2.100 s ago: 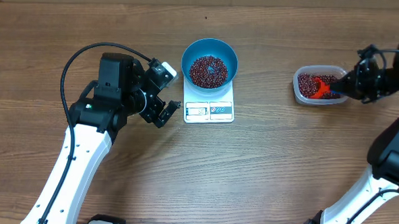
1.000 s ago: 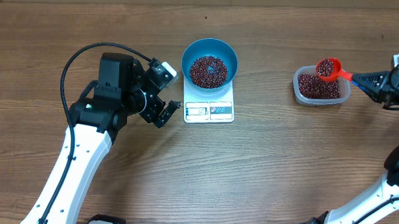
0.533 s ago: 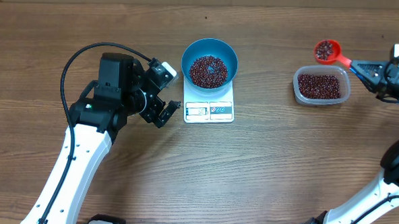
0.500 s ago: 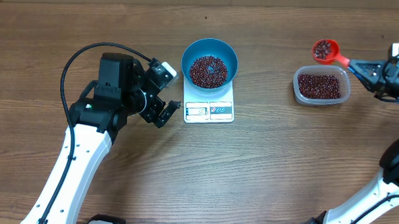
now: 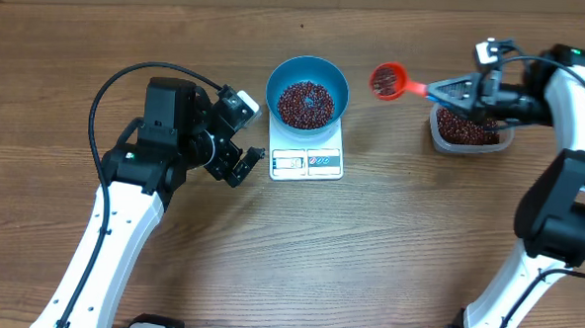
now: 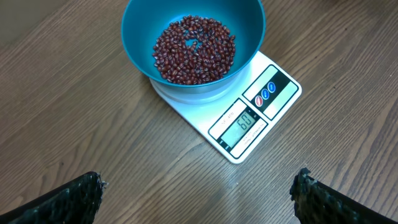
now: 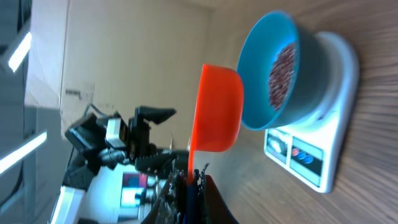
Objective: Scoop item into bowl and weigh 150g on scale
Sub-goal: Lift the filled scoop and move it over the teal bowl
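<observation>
One relation decides the coming move: the bowl (image 5: 307,92) lies to the left of the loaded scoop (image 5: 386,79), and a narrow gap of counter (image 5: 389,218) is seen between the cup and the bowl's rim. The scoop is held above the counter, between the bowl and the tub (image 5: 469,129), nearer to the bowl. Its long axis is laid almost along the line from tub to bowl, with the cup toward the bowl and the handle toward the right pincer (image 5: 444,91), which is clenched on the handle's end. Beans (image 5: 305,103) are heaped in the bowl, which is seated on the scale (image 5: 306,161). Some are also carried in the cup, and more lie in the tub. The left pincer (image 5: 241,164) is released and empty, just beside the scale on its left side. It is nearer to the bowl than the right one, but nothing seems to be asked from it. It is judged that the cup must be brought leftward until it is over the bowl, and then rolled about the handle's axis.
</observation>
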Robot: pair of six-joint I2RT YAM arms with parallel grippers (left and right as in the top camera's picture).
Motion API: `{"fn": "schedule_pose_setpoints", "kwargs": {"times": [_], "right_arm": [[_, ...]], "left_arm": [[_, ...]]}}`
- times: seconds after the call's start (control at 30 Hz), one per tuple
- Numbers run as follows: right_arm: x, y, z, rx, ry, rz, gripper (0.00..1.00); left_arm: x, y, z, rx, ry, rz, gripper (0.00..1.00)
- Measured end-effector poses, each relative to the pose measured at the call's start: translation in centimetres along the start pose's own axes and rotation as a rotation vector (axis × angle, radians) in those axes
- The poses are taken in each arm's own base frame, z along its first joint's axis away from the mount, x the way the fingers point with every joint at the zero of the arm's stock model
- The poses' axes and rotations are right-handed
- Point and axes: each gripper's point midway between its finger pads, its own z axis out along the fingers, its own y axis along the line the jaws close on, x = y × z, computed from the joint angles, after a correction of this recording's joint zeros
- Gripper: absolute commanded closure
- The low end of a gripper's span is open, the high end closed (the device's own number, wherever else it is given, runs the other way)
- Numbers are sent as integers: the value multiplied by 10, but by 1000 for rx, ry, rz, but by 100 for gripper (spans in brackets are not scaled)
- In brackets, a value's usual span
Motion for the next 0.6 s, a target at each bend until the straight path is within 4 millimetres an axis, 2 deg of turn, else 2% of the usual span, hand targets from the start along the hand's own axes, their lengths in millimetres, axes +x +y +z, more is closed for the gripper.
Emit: {"fn": "schedule_pose_setpoints", "kwargs": {"times": [0.23,0.43,0.6], "right_arm": [[21,11,57,-25,145,-47,96],[18,-9,87,73,215,-102,96],[22,-19,111,166,264,-72,96]], "left_arm": [[0,0,0,0,0,0,1],[0,0,0,0,1,0,0],[0,0,0,0,0,0,0]]}}
